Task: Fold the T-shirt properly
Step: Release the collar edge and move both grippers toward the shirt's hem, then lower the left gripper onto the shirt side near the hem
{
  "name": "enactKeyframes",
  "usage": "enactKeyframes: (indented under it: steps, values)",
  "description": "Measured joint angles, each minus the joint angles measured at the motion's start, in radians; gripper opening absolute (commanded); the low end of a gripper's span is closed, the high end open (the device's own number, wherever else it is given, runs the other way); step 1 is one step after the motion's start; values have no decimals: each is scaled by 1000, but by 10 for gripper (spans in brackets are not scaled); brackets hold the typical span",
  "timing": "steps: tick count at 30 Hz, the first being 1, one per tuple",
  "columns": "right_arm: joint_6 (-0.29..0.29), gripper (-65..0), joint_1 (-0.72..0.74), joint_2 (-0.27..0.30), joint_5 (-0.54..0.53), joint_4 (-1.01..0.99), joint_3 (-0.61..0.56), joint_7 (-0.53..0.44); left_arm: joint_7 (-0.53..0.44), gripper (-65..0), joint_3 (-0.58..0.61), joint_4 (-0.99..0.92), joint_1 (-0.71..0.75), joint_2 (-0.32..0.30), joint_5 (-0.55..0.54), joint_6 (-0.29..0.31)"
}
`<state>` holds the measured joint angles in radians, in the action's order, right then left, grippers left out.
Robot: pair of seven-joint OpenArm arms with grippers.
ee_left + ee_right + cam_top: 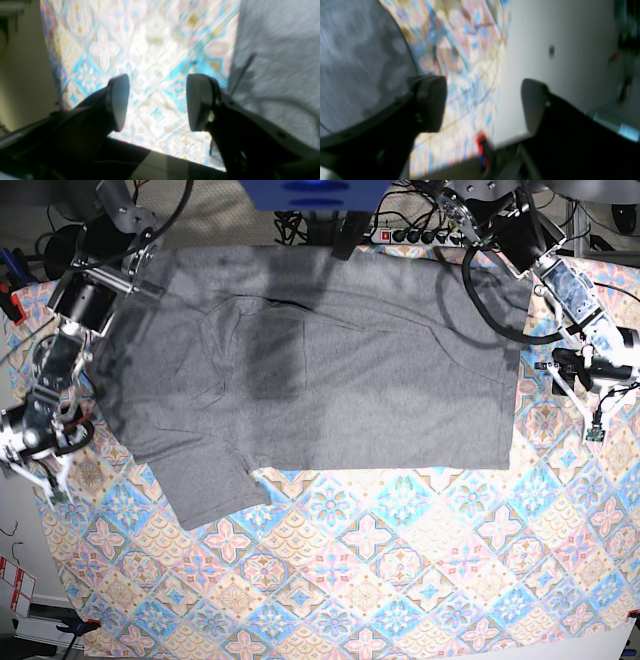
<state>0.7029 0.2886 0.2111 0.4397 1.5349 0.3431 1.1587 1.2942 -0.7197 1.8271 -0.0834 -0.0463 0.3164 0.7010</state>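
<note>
I see the plain heather-grey cotton T-shirt (320,370) spread flat across the far half of the colourful patterned tablecloth (400,580), one sleeve reaching toward the near left. My left gripper (156,102) hangs over bare cloth at the shirt's right edge, jaws apart and empty; my right gripper (483,105), at the left edge, likewise gapes with nothing held

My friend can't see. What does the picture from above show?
A grey T-shirt lies spread across the far half of a colourful tablecloth, one short sleeve sticking out toward the near left. The right gripper is at the left edge and the left gripper at the right edge, both open and holding nothing.
</note>
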Motion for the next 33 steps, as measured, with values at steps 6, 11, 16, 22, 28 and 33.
enactKeyframes:
  steps: [6,11,16,22,28,33]
  values:
    - [3,-93,95,-23,59,-235,-56,-196,-90,-307,5,-124,-18,16,50,3]
    - [0,-93,209,-36,56,-476,-48,-401,-101,-310,2,-160,-14,16,54,3]
    - [-2,-93,304,-39,59,-689,52,-544,-108,-311,2,-170,-18,16,51,2]
    - [-54,-93,396,-25,75,-1009,115,-734,-105,-311,2,-168,-16,16,50,3]
    - [-72,-93,391,-14,80,-1184,114,-829,-103,-311,1,-167,-13,10,51,2]
    - [-140,-93,394,1,76,-1201,114,-932,-102,-311,1,-167,-13,11,51,3]
